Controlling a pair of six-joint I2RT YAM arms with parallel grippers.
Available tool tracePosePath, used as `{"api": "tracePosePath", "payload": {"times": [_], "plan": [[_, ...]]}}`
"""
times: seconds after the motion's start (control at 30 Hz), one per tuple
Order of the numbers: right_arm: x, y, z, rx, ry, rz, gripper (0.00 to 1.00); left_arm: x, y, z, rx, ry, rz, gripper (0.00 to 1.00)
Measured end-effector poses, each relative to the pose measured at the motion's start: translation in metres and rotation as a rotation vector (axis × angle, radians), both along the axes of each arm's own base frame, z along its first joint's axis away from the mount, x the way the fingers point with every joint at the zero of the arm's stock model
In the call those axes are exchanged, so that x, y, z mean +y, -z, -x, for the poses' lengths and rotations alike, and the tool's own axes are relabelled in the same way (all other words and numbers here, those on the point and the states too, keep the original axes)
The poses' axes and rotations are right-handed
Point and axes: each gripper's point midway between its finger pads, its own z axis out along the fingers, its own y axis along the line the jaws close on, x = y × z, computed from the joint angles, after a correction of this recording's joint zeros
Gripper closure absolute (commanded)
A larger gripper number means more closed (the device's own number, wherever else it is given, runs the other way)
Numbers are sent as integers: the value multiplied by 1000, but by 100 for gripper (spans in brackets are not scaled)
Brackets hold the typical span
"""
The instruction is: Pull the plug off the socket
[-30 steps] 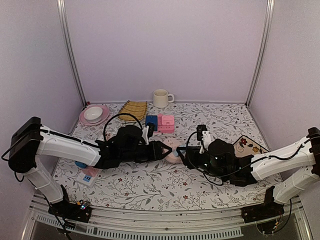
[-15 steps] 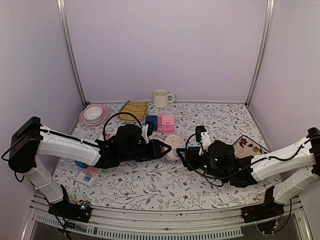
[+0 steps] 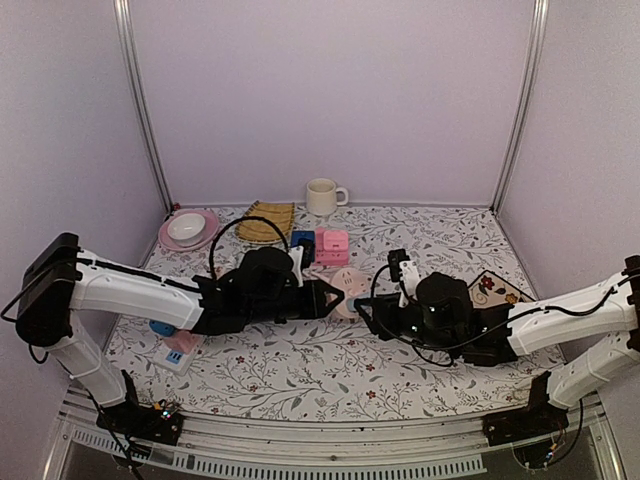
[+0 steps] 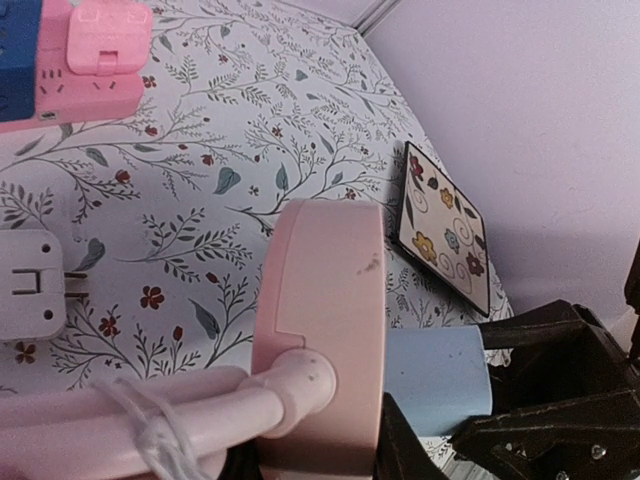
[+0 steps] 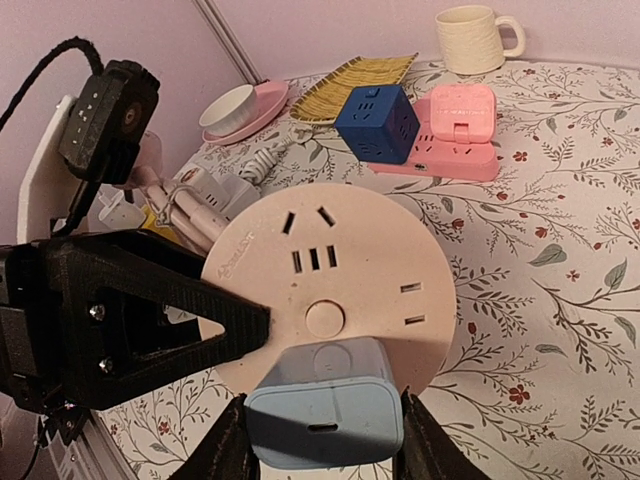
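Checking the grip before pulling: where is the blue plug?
Right wrist view, bottom centre: the blue plug sits between the right gripper's fingers, in the pink socket held by the left gripper.

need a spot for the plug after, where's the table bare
Bare: the table along its near edge right of the white power strip, and back right between cream mug and floral tile. Crowded: back left, pink plate to pink power strip.

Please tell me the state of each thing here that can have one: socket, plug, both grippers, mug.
pink socket: held up on its edge, plug in it.
blue plug: seated against the socket face, not yet out.
left gripper: jaws shut on the socket.
right gripper: jaws shut on the plug.
mug: upright.
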Motion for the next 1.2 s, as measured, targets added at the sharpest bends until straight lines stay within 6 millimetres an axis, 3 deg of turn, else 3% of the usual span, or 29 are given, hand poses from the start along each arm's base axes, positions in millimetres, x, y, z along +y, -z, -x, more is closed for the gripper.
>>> {"api": "tracePosePath", "payload": {"times": [0.63, 0.9, 0.97, 1.13, 1.2], "plan": [[-15, -4, -8, 73, -55, 39, 90, -12, -11, -4, -134, -11, -138, 100], [-26, -19, -9, 56, -98, 12, 92, -19, -23, -6, -152, 3, -97, 100], [-26, -24, -10, 45, -104, -1, 93, -12, -15, -8, -139, 1, -132, 100], [-18, -38, -8, 4, -127, -45, 93, 17, 35, -15, -53, -21, -283, 100], [-15, -38, -5, 1, -139, -46, 92, 23, 43, -15, -39, -21, -315, 100]]}}
